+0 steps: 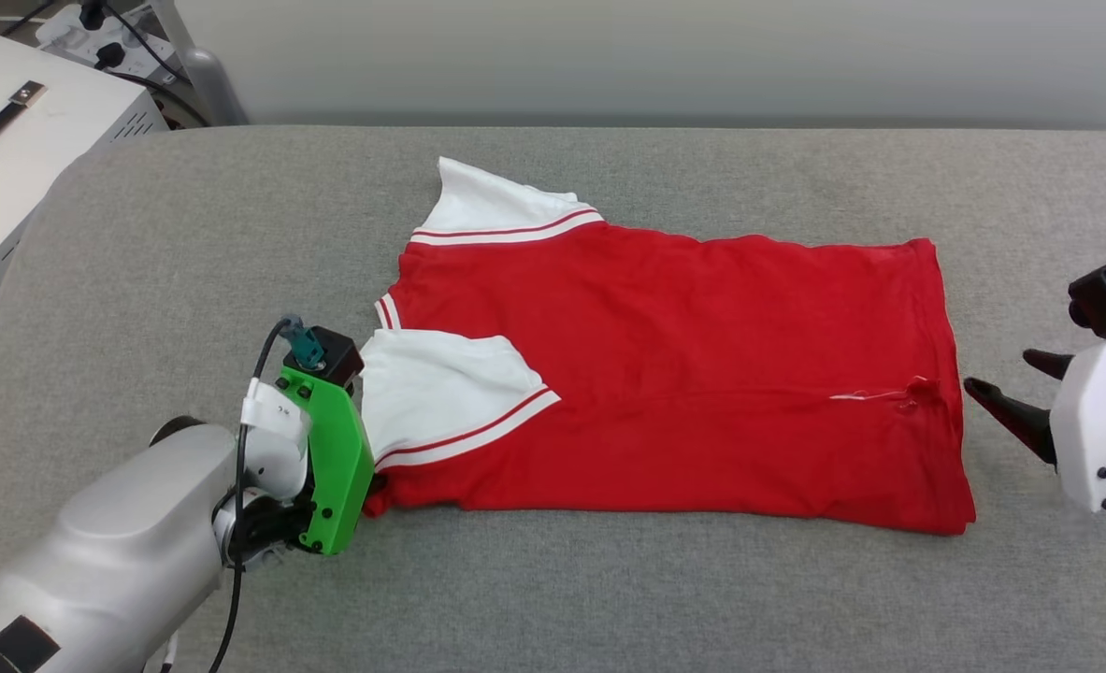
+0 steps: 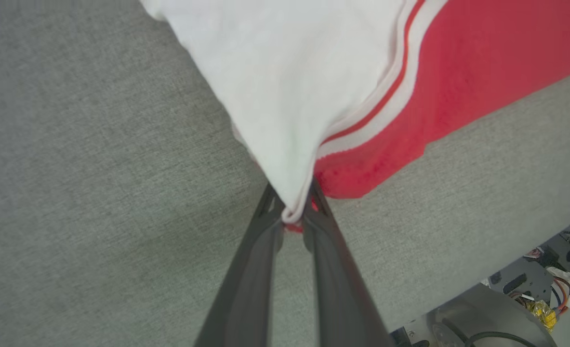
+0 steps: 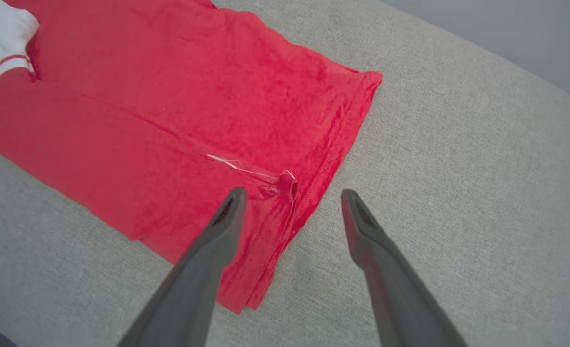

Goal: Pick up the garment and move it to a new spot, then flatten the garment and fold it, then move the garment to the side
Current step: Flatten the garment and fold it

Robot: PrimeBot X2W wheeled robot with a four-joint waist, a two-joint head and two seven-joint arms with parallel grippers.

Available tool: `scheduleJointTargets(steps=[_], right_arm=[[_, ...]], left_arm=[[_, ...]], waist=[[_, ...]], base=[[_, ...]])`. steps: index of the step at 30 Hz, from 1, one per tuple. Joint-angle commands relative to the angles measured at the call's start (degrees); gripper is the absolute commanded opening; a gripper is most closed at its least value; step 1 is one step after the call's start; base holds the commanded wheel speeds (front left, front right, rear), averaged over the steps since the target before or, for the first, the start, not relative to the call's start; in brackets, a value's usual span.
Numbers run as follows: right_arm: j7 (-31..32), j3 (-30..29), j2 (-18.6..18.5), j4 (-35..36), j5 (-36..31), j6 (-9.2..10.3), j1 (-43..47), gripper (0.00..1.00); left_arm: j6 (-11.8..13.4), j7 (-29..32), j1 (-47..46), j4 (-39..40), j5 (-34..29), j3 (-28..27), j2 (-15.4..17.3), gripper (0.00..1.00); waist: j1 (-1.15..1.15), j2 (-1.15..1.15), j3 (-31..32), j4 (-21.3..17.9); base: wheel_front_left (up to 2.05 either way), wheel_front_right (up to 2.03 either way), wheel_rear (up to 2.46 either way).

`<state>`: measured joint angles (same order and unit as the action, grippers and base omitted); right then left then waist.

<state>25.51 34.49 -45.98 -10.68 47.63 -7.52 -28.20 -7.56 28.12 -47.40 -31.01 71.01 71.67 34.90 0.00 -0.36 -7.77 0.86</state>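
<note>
The garment (image 1: pixel 683 374) lay flat across the middle of the grey surface (image 1: pixel 609 598), its red body stretched toward the robot's right and its two white sleeves at the robot's left end. The far sleeve (image 1: pixel 487 206) stuck out toward the wall, and the near sleeve (image 1: pixel 440 393) was folded in over the red cloth.

The left arm (image 1: pixel 122 551) reached in low from the lower-left corner of the head view, its pale forearm angled up to a green wrist bracket (image 1: pixel 337 467) that stood just beside the near sleeve's outer edge. In the left wrist view, the left jaws were pinched on the white sleeve's corner (image 2: pixel 289 202), with a sliver of red cloth caught beneath it. Its dark fingers (image 2: pixel 246 270) were drawn nearly together around the fabric.

The right arm (image 1: pixel 1095 439) came in from the right edge, its white housing tilted and its fingers (image 1: pixel 1011 411) pointed toward the hem (image 1: pixel 950 374). The right jaws were spread wide and held nothing. In the right wrist view, one finger (image 3: pixel 203 270) lay over the red hem near a small bunched pucker (image 3: pixel 285 183), while the other finger (image 3: pixel 386 270) was over bare surface. Neither tip touched the cloth.
</note>
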Motion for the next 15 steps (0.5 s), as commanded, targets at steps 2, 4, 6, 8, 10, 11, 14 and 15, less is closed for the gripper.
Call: scheduleJointTargets(steps=[2,4,6,8,10,11,14,15], right_arm=[[4.86,0.58,-1.41,0.43,1.75,0.03,-0.8,1.0],[8.38,1.15,-2.5,0.69,2.15,0.03,-0.76,1.0],[11.37,1.48,-2.81,0.51,2.88,0.03,-0.46,1.0],[13.69,1.89,-2.89,0.23,3.08,0.03,-0.18,1.0],[15.43,2.29,-2.56,-0.45,3.09,0.03,0.22,1.0],[16.03,2.5,-2.29,-1.0,2.84,0.03,0.43,1.0],[16.65,2.75,-1.04,-2.91,2.37,0.03,1.11,1.0],[16.65,2.7,-0.23,-3.8,2.47,0.03,1.43,1.0]], left_arm=[[0.08,-1.01,0.33,1.24,-0.6,0.14,0.92,0.0],[0.08,-1.29,0.06,2.04,-0.86,0.3,1.22,0.0],[0.08,-1.59,-0.26,2.56,-0.87,0.39,1.35,0.0],[0.08,-1.8,-0.72,2.84,-1.11,0.49,1.37,0.0],[0.08,-1.91,-1.12,3.01,-1.45,0.62,1.28,0.0],[0.08,-1.95,-1.3,3.11,-1.56,0.67,1.18,0.0],[0.08,-2.07,-1.91,3.31,-1.63,0.78,0.94,0.0],[0.08,-2.17,-2.1,3.33,-1.66,0.81,0.95,0.0]], waist=[[0.0,0.36,0.27,0.36],[0.0,0.36,0.04,0.63],[0.0,0.36,-0.26,0.89],[0.0,0.36,-0.65,1.14],[0.0,0.36,-1.05,1.36],[0.0,0.36,-1.28,1.48],[0.0,0.36,-2.02,1.84],[0.0,0.36,-2.27,1.92]], base=[[0.0,0.0,0.0],[0.0,0.0,0.0],[0.0,0.0,0.0],[0.0,0.0,0.0],[0.0,0.0,0.0],[0.0,0.0,0.0],[0.0,0.0,0.0],[0.0,0.0,0.0]])
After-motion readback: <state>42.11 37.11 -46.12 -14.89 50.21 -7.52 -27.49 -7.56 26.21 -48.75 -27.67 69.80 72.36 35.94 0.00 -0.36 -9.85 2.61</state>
